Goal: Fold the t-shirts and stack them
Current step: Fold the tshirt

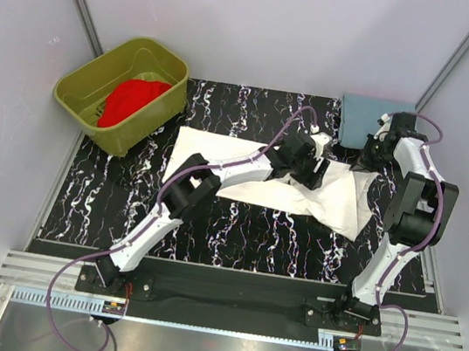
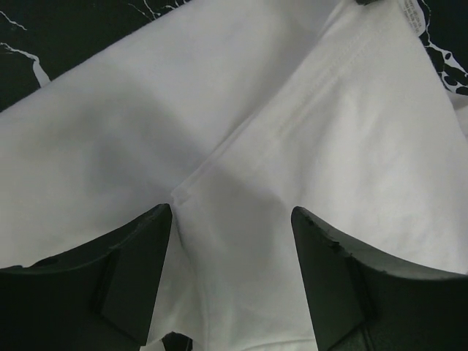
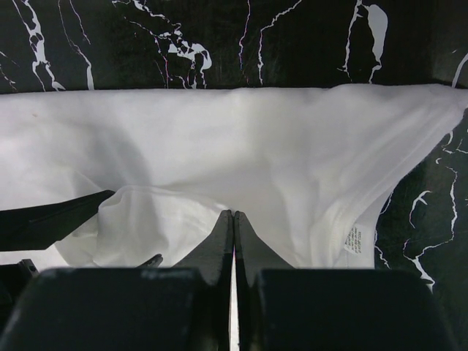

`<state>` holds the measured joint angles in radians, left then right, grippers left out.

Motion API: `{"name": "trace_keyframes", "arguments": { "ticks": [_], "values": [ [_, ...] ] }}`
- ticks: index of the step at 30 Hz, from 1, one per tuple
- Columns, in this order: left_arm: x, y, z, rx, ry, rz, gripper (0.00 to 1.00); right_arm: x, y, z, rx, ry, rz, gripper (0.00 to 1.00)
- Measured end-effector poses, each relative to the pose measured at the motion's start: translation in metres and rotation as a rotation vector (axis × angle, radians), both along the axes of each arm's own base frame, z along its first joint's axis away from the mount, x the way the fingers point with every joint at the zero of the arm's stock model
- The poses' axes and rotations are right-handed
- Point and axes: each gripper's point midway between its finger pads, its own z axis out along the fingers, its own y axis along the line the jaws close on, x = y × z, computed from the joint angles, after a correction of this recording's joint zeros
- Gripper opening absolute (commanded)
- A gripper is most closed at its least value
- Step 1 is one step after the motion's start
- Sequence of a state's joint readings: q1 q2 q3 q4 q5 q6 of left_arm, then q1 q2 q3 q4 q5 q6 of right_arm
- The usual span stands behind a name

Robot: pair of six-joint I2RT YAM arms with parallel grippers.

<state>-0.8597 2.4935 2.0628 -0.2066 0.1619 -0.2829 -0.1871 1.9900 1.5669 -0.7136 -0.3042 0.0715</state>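
My left claw (image 2: 230, 212) hangs spread apart over the white t-shirt (image 1: 208, 147), which lies on the desk (image 1: 235, 229) right of the tub (image 1: 140, 130). My right claw (image 3: 232, 213) pinches its edge. The red t-shirt (image 1: 131, 98) sits inside the tub.

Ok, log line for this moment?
left end effector: open over white shirt | right end effector: shut on white shirt edge | red shirt: in tub

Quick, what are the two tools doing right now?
Left tool: open, over the white t-shirt, holding nothing.
Right tool: closed, pinching the white t-shirt.
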Motion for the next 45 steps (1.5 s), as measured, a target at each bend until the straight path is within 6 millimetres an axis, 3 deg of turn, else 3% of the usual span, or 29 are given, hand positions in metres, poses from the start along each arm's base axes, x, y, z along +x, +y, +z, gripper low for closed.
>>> {"name": "trace_keyframes", "arguments": {
  "ticks": [5,8,9,12,20,30,36,41,45],
  "values": [
    [0.004,0.005,-0.004,0.016,-0.008,0.018,0.62,0.002,0.000,0.001,0.002,-0.009,0.002,0.00],
    [0.005,0.006,-0.004,0.014,-0.006,0.023,0.44,0.002,0.000,0.001,0.002,-0.011,0.002,0.00],
    [0.005,0.006,-0.004,0.014,-0.004,0.024,0.25,0.002,0.000,0.001,0.002,-0.011,0.002,0.00],
    [0.006,0.008,-0.005,0.015,0.002,0.033,0.00,0.002,0.000,0.001,0.002,-0.011,0.002,0.00],
    [0.010,0.016,-0.001,-0.016,0.051,0.104,0.00,0.011,0.000,0.008,-0.020,-0.051,0.031,0.00],
    [0.041,0.034,0.033,-0.128,0.102,0.238,0.00,0.043,0.024,0.029,-0.250,-0.191,0.252,0.00],
    [0.041,0.039,0.026,-0.126,0.133,0.274,0.00,0.058,0.012,0.035,-0.361,-0.257,0.315,0.00],
    [0.041,0.040,0.025,-0.131,0.150,0.287,0.00,0.065,0.015,0.038,-0.398,-0.299,0.372,0.00],
    [0.040,0.042,0.020,-0.136,0.166,0.292,0.00,0.067,0.022,0.037,-0.410,-0.312,0.406,0.11]
  ]
}}
